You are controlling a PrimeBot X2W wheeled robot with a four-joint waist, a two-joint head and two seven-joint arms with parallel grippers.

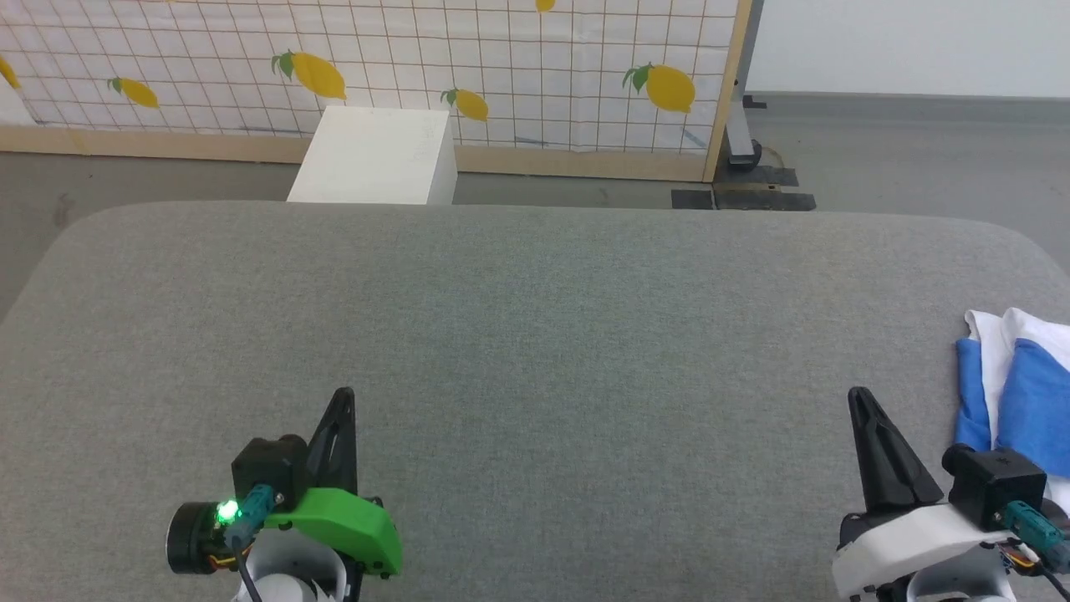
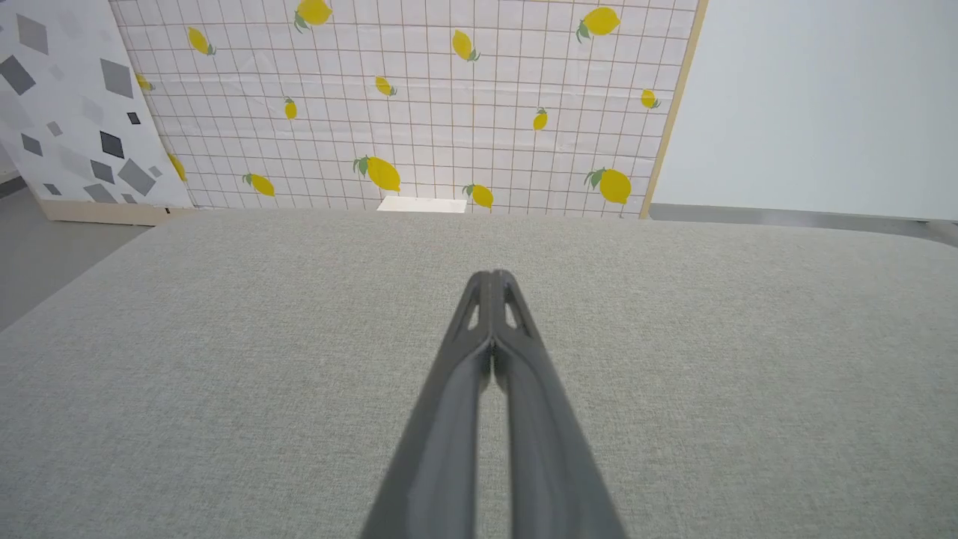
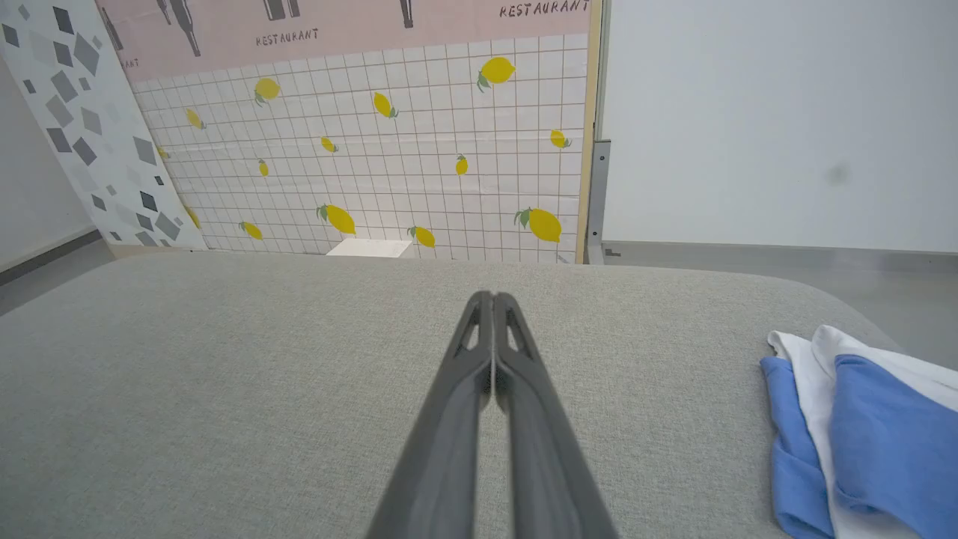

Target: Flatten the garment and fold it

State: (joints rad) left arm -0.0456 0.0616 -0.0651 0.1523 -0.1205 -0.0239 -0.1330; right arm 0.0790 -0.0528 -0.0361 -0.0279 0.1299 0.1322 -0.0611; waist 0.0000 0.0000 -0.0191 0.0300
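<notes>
The garment (image 1: pixel 1016 389), white cloth with bright blue parts, lies in a heap at the right edge of the grey padded table (image 1: pixel 535 334); the right wrist view shows the garment (image 3: pixel 861 442) at its lower right. My right gripper (image 1: pixel 854 395) is shut with nothing in it, hovering just left of the heap and apart from it; its fingertips (image 3: pixel 492 299) meet over bare table. My left gripper (image 1: pixel 343 395) is shut and empty at the lower left, far from the cloth, with its fingertips (image 2: pixel 492 278) pressed together.
A white box (image 1: pixel 376 156) stands on the floor behind the table's far edge. A lemon-patterned grid panel (image 1: pixel 418 67) with a wooden frame runs along the back. Grey floor (image 1: pixel 903 159) lies beyond the table at the right.
</notes>
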